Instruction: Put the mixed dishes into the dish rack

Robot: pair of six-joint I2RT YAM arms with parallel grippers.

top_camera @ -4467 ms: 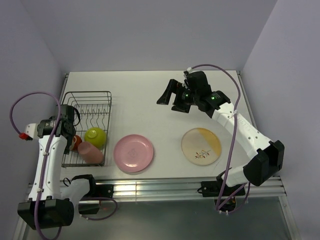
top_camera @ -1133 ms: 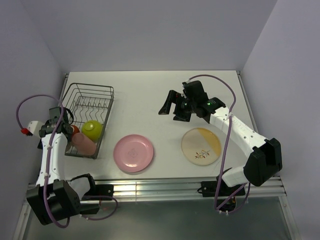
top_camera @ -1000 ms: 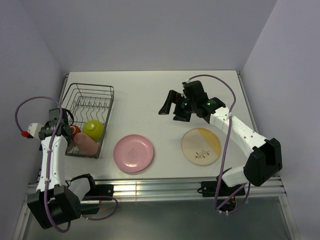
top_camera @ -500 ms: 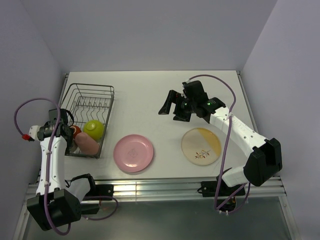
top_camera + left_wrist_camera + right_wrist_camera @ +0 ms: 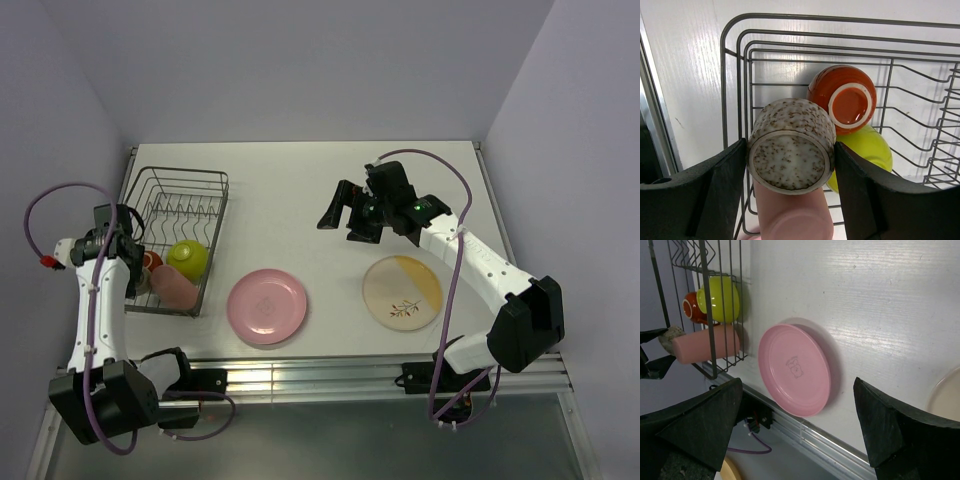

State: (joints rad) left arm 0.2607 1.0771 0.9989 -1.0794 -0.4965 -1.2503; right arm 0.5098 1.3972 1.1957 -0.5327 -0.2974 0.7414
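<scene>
The left hand (image 5: 790, 162) is clamped on the small grey-tan cup (image 5: 792, 120), one finger pressed to each side of its round wall, base turned toward the wrist camera. The salmon-pink cup (image 5: 792, 217) lies directly under the held cup; I cannot tell whether they touch. Just beyond the fingertips sit the dark red-orange mug (image 5: 842, 97) and the lime-green bowl (image 5: 867, 150), all inside the dish rack (image 5: 180, 205).

The likely trouble is crowding: let go here and the cup would probably land on the curved salmon-pink cup and roll, perhaps over the rim onto the counter (image 5: 300, 190). A grip on a smooth round wall could also let it twist.

The right hand (image 5: 345, 212) hangs spread wide, holding nothing, with the pink plate (image 5: 266, 305) and the cream-and-orange plate (image 5: 402, 288) lying flat on the counter beneath and to either side of it.

The left wrist view shows the grip best; from overhead the cup is partly hidden, yet that view alone takes in both plates whole
</scene>
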